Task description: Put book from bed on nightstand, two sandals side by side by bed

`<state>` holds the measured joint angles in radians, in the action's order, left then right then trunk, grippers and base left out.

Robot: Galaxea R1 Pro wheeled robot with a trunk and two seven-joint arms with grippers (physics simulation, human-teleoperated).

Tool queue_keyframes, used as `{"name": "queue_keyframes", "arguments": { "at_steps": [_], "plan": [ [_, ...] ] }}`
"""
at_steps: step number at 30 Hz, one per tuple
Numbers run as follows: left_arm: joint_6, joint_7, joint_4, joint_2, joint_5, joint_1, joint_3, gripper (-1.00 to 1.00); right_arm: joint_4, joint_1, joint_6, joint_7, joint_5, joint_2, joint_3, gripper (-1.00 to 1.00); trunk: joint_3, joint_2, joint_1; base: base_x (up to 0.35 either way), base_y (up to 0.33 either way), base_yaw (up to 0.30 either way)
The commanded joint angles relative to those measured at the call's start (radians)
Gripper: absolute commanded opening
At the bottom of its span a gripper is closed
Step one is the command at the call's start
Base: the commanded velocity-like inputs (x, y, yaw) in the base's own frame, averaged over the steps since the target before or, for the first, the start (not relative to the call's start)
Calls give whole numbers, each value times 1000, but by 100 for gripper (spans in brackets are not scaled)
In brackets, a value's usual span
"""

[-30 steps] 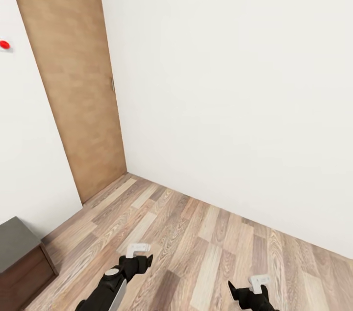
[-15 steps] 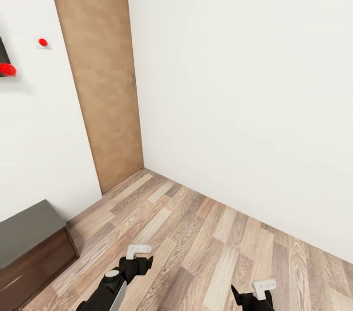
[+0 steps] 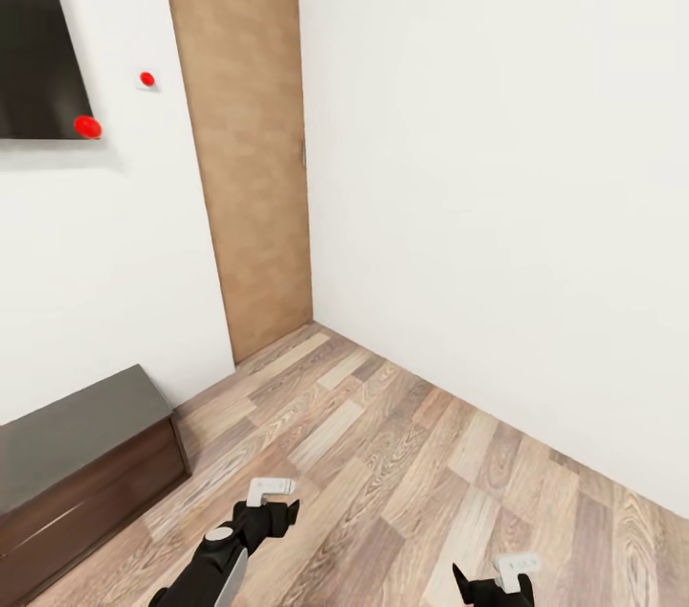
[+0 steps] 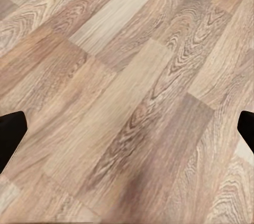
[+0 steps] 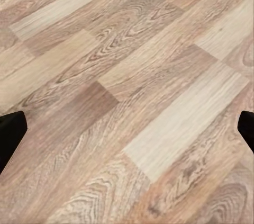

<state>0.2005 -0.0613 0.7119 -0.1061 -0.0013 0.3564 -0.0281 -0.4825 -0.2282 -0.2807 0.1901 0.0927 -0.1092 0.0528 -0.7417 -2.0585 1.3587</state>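
While the robot faces a bare room corner, none of the task's things are in sight, so I judge it is on its way
Progress: nothing in these views suggests the book or the sandals have been handled; by my reading the whole task is left
Book, bed, nightstand, sandals: where they lie cannot be told from here
Left end effector (image 3: 273, 495): low over the wood-plank floor (image 3: 402, 454); the wrist view has its dark fingertips (image 4: 10, 134) at opposite edges, spread wide and empty
Right end effector (image 3: 507, 578): likewise low over the floor, fingertips (image 5: 10, 131) wide apart, carrying nothing
Surroundings: white wall (image 3: 498, 186), wooden door (image 3: 251, 138), dark screen (image 3: 33, 33) on the left wall
Containers: a long dark low cabinet (image 3: 77, 454) stands by the left wall; its front is shut, contents unseen
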Motion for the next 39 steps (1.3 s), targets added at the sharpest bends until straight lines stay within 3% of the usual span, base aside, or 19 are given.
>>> {"name": "queue_keyframes", "arguments": {
  "at_steps": [1,20,39],
  "plan": [
    [5,-3,1,0,0,1,1,100,1,0,-3,2,10,-1,5,100,-1,0,0,0,0,252],
    [8,-2,1,2,-2,1,2,100,2,0,-4,2,8,0,7,100,-1,0,0,0,-4,252],
    [8,-2,0,3,-1,1,3,100,0,0,1,-5,2,3,8,100,-1,0,0,85,-175,252]
  ]
}}
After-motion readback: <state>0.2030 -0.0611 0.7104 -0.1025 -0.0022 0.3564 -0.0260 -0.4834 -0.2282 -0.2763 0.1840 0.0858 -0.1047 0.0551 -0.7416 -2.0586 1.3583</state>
